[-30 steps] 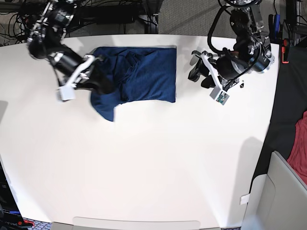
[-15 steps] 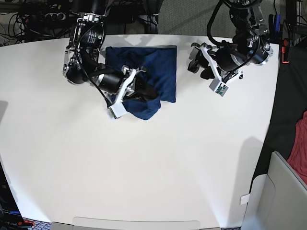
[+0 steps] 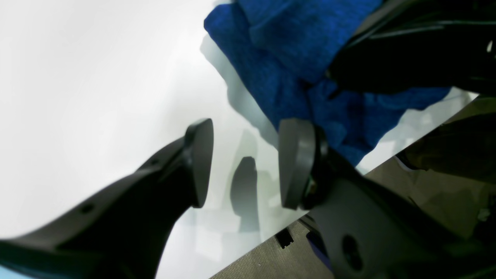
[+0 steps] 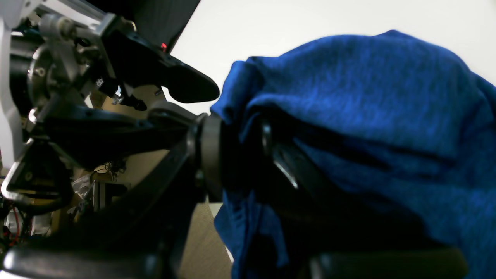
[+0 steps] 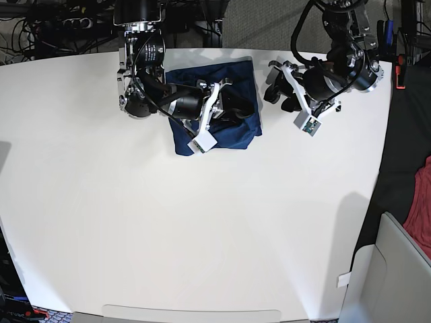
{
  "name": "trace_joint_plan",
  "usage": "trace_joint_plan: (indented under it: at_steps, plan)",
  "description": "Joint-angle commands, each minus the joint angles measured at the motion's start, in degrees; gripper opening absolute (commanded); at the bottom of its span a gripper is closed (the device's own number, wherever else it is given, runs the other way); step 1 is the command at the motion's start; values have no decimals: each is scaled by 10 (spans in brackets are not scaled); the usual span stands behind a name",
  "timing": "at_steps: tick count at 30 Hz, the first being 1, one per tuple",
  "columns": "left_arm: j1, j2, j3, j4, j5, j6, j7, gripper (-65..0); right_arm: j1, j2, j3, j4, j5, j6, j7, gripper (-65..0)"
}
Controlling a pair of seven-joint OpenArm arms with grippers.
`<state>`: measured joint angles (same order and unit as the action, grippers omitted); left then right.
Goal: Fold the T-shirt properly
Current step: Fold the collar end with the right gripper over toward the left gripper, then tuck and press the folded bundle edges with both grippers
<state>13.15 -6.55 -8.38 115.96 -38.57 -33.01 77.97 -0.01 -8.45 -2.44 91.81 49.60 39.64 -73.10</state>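
Observation:
The dark navy T-shirt [image 5: 182,140] lies bunched at the far middle of the white table [image 5: 202,235]. My right gripper [image 5: 237,111] is over the shirt's right part and is part open, its fingers parted at the fabric. In the right wrist view the blue fabric [image 4: 368,97] is around and beyond the parted fingers [image 4: 211,155]. My left gripper [image 5: 276,86] is open and empty, just right of the shirt's right edge. In the left wrist view its two fingers stand apart [image 3: 246,162] above the bare table, with the shirt [image 3: 286,50] just beyond them.
The table's far edge runs right behind both grippers. A red cloth [image 5: 423,208] hangs off the table at the right. A grey box [image 5: 390,269] stands at the lower right. Cables and stands lie behind the table.
My right arm has carried the shirt's left part rightward over the rest, so the shirt is now a narrower bundle shifted right. The left arm has barely moved.

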Motion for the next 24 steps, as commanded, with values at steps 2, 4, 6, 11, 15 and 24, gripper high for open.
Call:
trace_joint_plan:
  at_steps: [2, 4, 6, 11, 15, 24]
  plan:
    - [-4, -4, -3, 9, -8, -2, -5, -395, 11, -6, -2, 12, 18, 4, 11, -519]
    - [-4, -4, -3, 9, -8, -2, -5, -395, 12, -6, -2, 15, 18, 4, 10, -519]
    - [-4, -4, -3, 9, -8, -2, -5, -395, 12, -6, -2, 33, 19, 4, 10, -518]
    - [-6, -4, -3, 8, -8, -2, -5, -395, 16, -6, -7, 85, -16, 4, -3, -381]
    - [-22, -4, -3, 7, -7, -2, -5, -395, 37, -6, -18, 87, -21, 4, -21, -358]
    - [-26, -11, -54, 31, -22, -7, -5, -396, 68, 11, 114, 86, -62, 4, -9, -359]
